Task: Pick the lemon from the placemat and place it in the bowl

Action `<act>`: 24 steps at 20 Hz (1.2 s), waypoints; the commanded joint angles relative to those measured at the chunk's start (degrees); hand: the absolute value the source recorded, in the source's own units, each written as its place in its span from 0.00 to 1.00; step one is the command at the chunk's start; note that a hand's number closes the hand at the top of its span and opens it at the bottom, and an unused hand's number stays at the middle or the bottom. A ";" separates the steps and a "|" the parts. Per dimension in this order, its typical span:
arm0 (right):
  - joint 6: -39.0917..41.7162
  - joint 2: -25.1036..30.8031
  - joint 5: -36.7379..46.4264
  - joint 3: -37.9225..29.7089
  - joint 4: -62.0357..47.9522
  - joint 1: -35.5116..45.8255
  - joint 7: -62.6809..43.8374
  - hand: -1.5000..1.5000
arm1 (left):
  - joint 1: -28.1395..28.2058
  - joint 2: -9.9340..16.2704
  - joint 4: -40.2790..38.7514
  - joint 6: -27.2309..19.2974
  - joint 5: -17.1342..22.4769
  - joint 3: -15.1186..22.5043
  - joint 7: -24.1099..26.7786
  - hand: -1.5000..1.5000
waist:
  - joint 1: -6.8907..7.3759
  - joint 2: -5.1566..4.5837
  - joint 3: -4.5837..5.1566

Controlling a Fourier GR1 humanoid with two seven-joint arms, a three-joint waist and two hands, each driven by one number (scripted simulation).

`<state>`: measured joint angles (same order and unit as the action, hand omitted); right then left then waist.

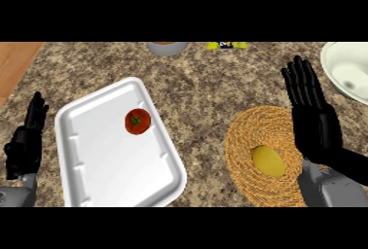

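While the lemon (266, 161) sits on the round woven placemat (248, 141), the right hand (310, 114) is flat and open beside it. Far left, a white tray (101, 160) holds a tomato (137, 121). The bowl (348, 70) is cut off. The left hand (25, 141) rests open.

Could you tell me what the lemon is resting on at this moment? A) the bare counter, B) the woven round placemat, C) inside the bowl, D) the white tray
B: the lemon lies on the woven placemat, just left of the open right hand; the white tray holds a tomato instead.
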<state>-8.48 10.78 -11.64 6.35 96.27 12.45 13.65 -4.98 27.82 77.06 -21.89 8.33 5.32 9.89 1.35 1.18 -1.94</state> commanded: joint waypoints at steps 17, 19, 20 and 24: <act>12.51 20.24 21.14 7.97 -7.62 -1.32 -4.48 0.00 | -5.80 -8.44 11.70 18.64 5.50 15.60 -10.65 0.50 | -0.77 -1.22 1.99; 13.20 20.77 24.48 10.40 -6.81 1.16 -9.20 0.00 | -6.58 -8.80 12.17 18.48 5.54 15.38 -12.22 0.50 | -0.74 -1.19 2.00; 16.52 24.18 24.61 9.67 -7.51 4.23 -11.73 0.00 | -5.60 -8.41 11.31 18.67 4.66 15.62 -10.27 0.50 | -0.33 -1.26 2.06; 25.06 30.96 29.55 14.41 -2.99 7.64 -23.31 0.00 | -7.21 -10.23 10.96 18.31 4.94 16.19 -11.70 0.50 | -0.92 -1.03 2.21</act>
<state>10.00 36.36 13.58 17.34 91.59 16.04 -1.55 -11.12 18.71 88.33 -3.80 13.16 21.03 -0.97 0.40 0.10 0.17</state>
